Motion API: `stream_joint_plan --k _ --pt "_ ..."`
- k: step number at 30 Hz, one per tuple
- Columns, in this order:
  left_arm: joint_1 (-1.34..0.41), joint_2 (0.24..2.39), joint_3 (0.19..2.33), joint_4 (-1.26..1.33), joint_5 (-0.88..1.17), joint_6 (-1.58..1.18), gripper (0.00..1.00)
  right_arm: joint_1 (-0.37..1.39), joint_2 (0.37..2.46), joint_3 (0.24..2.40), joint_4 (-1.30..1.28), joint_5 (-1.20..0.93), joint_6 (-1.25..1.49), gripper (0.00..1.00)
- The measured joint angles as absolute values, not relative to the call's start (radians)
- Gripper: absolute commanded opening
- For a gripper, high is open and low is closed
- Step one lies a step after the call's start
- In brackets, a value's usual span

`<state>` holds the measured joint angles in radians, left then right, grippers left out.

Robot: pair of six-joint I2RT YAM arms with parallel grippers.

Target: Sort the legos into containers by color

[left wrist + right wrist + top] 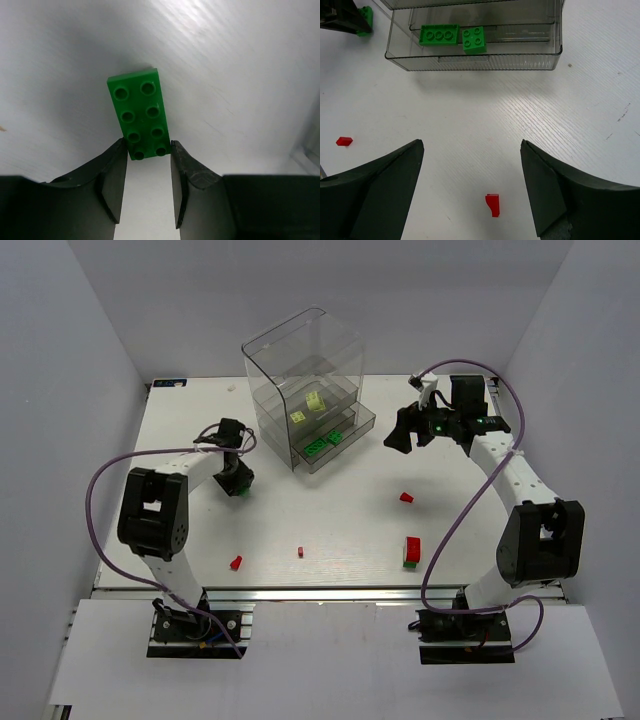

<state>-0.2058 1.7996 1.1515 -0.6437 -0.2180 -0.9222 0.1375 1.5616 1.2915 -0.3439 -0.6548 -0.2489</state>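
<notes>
We see a green plastic brick with eight studs held just above the white table, in the centre of the left wrist view. The left gripper grasps its near end, and the black fingers press on both long sides. In the top view this place is left of the clear plastic drawer unit. Its lowest drawer, at the top of the right wrist view, holds two more green bricks. The right gripper is released, with its jaws wide apart, above a small red piece at the lower centre.
</notes>
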Motion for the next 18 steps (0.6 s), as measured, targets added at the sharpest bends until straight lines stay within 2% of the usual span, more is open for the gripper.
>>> stream_joint_plan --k 1,4,10,18 --pt "-0.21 1.788 1.148 -0.634 -0.199 -0.893 0.0 0.138 1.561 1.291 -0.344 -0.658 -0.25 0.83" --pt "-0.224 1.699 1.093 -0.556 -0.095 -0.783 0.0 0.138 1.56 1.29 -0.344 -0.664 -0.252 0.83" --pt "-0.256 1.388 0.923 -0.427 0.153 -0.604 0.0 0.138 1.56 1.283 -0.34 -0.674 -0.255 0.82" --pt "-0.341 1.191 0.882 -0.389 0.459 -0.442 0.0 0.138 1.56 1.283 -0.34 -0.685 -0.261 0.82"
